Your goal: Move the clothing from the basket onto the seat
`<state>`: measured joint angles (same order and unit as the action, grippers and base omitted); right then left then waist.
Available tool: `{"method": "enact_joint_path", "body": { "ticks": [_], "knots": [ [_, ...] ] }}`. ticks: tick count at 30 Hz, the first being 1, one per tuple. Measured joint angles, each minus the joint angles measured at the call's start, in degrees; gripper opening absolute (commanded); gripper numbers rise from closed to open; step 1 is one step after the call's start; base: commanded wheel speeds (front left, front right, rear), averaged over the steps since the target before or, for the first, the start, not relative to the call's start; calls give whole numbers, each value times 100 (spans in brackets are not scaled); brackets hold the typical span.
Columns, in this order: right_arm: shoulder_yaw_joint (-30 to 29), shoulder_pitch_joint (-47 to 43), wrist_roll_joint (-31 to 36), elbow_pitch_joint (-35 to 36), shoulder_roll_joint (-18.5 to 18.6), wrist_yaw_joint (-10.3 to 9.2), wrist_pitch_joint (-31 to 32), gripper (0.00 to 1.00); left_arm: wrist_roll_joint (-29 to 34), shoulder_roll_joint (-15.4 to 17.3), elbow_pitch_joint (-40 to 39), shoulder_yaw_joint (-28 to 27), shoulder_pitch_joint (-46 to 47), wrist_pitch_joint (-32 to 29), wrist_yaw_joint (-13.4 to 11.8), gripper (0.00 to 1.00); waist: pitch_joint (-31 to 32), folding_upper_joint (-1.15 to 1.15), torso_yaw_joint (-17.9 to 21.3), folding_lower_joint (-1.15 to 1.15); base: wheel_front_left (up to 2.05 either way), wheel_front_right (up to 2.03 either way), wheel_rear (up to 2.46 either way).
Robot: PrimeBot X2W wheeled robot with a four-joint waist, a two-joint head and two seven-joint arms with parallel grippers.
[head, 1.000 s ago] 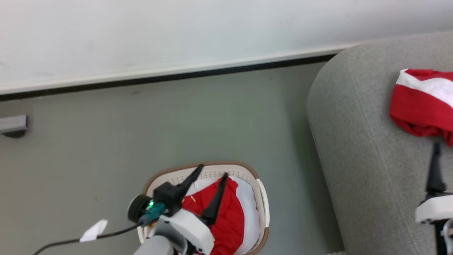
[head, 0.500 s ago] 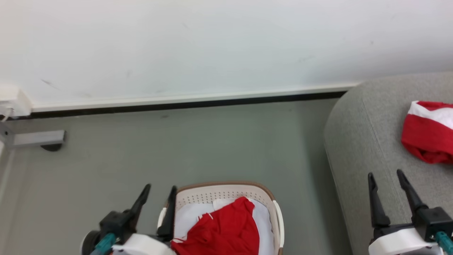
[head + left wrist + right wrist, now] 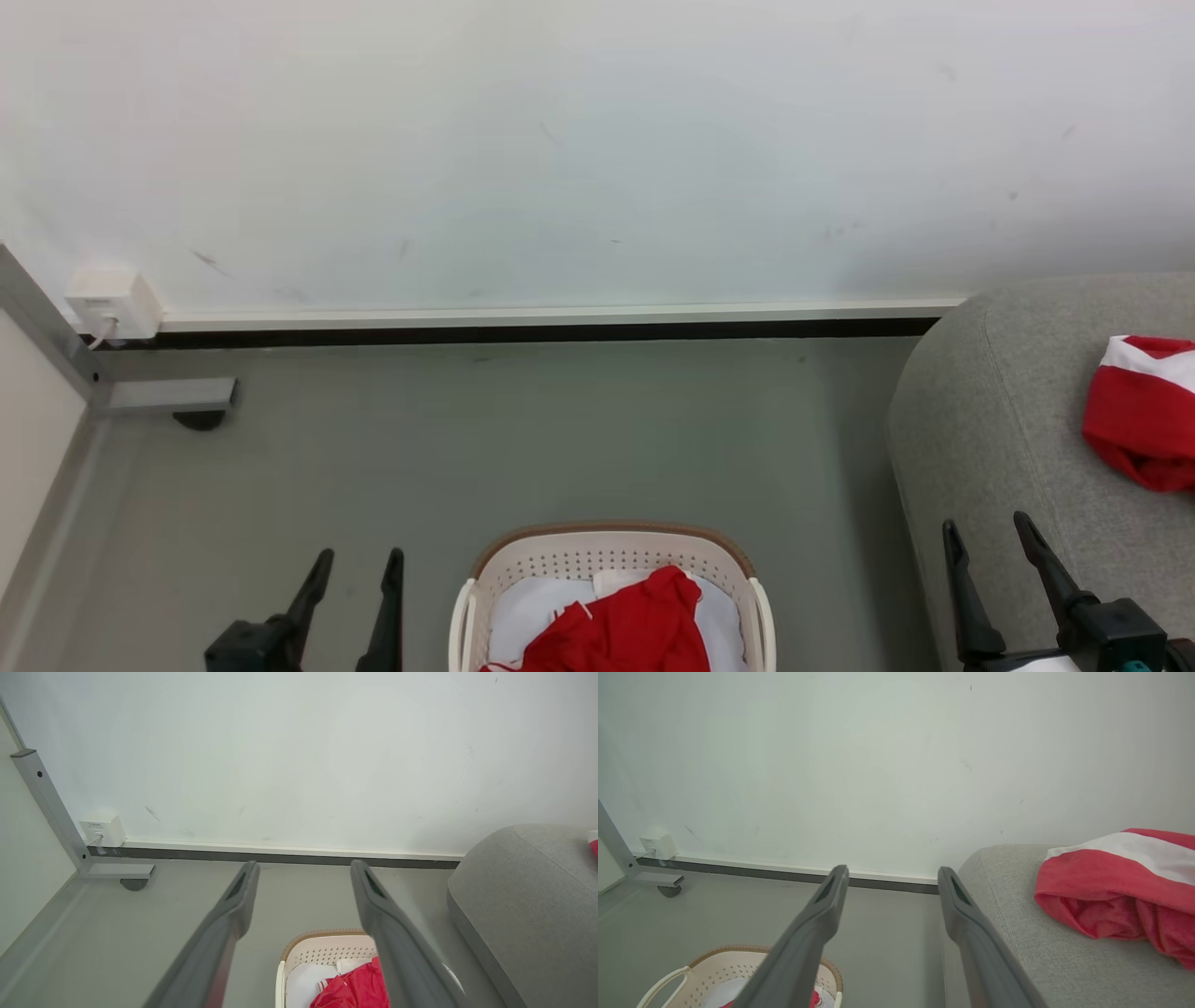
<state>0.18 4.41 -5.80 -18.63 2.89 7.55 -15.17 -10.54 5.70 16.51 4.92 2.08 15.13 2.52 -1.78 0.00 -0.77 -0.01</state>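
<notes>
Left hand [image 3: 360,557] now beside basket [image 3: 611,528], fingers [image 3: 232,917] apart.

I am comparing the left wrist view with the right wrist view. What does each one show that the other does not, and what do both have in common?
Left wrist view: the left gripper, open and empty; the red clothing in the basket, lying on a white sheet. Right wrist view: the right gripper, open and empty; the red clothing on the seat with its white band. Both: the basket, the grey seat, the floor, the wall, the white box at its foot, and a mere sliver of the other view's garment.
</notes>
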Motion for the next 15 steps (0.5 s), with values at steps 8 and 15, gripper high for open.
{"method": "enact_joint_path", "body": {
  "ticks": [8,15],
  "knots": [
    [98,24,-57,-5,-3,0,0,100,203,-131,-1,-214,-22,0,169,100,-79,0,-10,0,0,0,0],
    [136,309,-270,30,-5,0,0,100,420,-197,578,142,493,0,345,100,-491,0,142,1,0,0,0]
  ]
}}
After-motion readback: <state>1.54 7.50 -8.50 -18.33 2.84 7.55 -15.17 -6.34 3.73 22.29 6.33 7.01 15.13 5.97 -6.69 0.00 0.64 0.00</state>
